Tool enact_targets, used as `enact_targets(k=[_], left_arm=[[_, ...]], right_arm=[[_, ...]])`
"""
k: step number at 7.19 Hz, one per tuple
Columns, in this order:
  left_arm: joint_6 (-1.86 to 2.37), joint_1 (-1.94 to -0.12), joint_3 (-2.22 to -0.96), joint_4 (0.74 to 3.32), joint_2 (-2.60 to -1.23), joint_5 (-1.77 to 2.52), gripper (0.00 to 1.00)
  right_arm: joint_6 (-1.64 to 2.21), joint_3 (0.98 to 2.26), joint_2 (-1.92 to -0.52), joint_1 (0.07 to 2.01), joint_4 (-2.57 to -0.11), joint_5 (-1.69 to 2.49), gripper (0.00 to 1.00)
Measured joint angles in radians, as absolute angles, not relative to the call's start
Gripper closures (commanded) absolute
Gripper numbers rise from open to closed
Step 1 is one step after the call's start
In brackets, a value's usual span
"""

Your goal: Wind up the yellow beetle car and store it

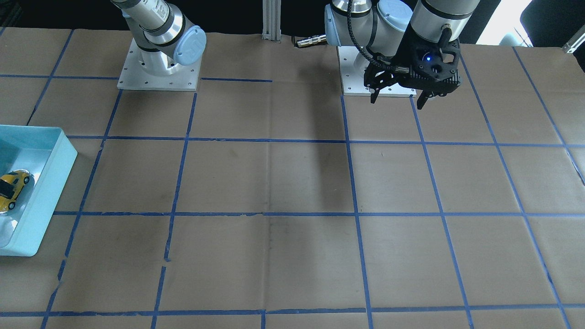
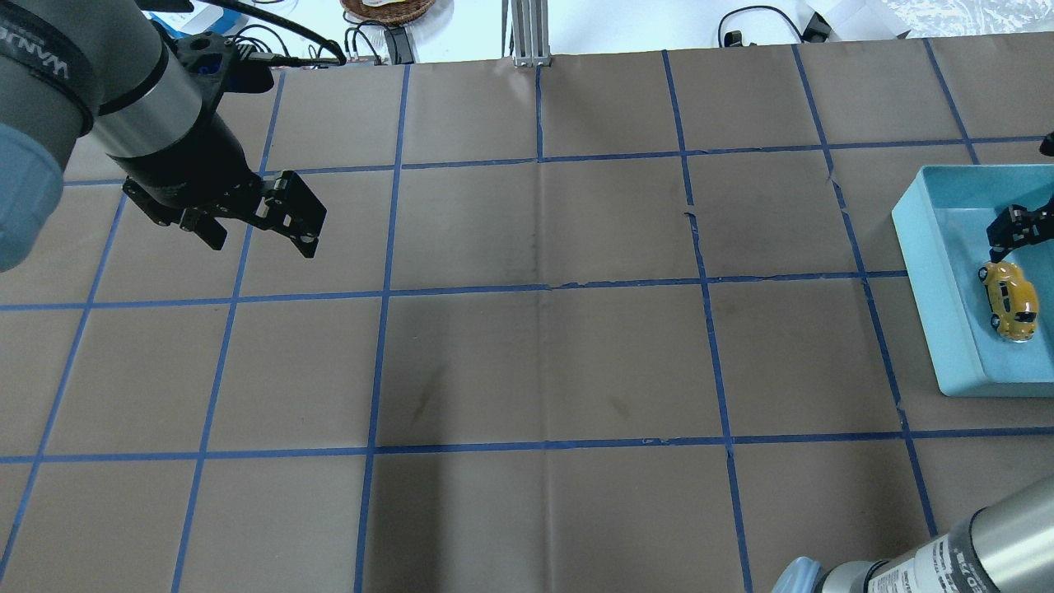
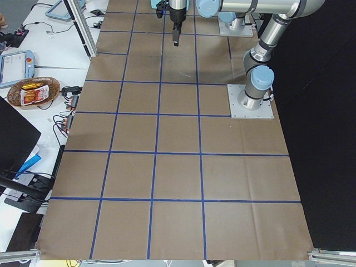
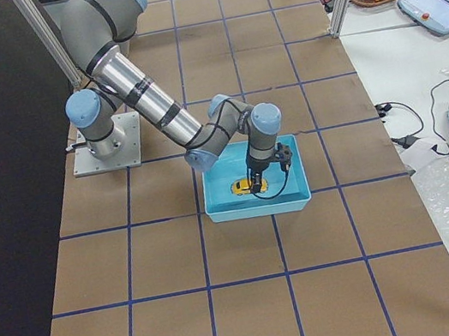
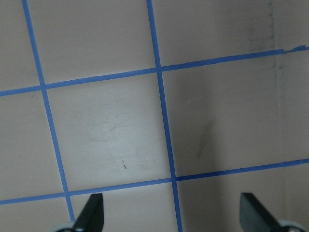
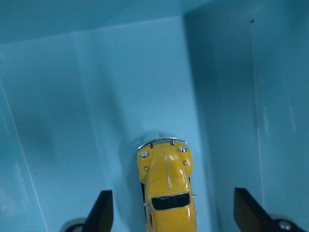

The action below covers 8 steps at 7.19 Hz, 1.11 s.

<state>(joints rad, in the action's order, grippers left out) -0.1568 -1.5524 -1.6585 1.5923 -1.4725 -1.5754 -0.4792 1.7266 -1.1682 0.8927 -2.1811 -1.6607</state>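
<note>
done: yellow beetle car in blue bin, likely stored
right end effector: spread wide over it
left end effector: spread, empty

A robotics lab bench.
A brown paper-covered table gridded in blue tape carries square metal base plates bolting down grey-and-blue robot arms; white side benches hold grey teach pendants and loose black cables.
</note>
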Motion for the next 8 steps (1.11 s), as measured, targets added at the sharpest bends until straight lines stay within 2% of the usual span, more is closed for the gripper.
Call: enact_targets(k=[4, 8], left_arm=[[-0.167, -1.551, -1.655, 1.594, -1.47, -1.577, 0.0], [-0.168, -1.55, -1.657, 1.594, -1.464, -1.578, 0.0]], right_arm=[[-0.374, 1.674, -1.355, 0.909, -2.015, -1.635, 0.01], [-0.005, 1.56, -1.494, 1.111, -1.74, -1.642, 0.01]])
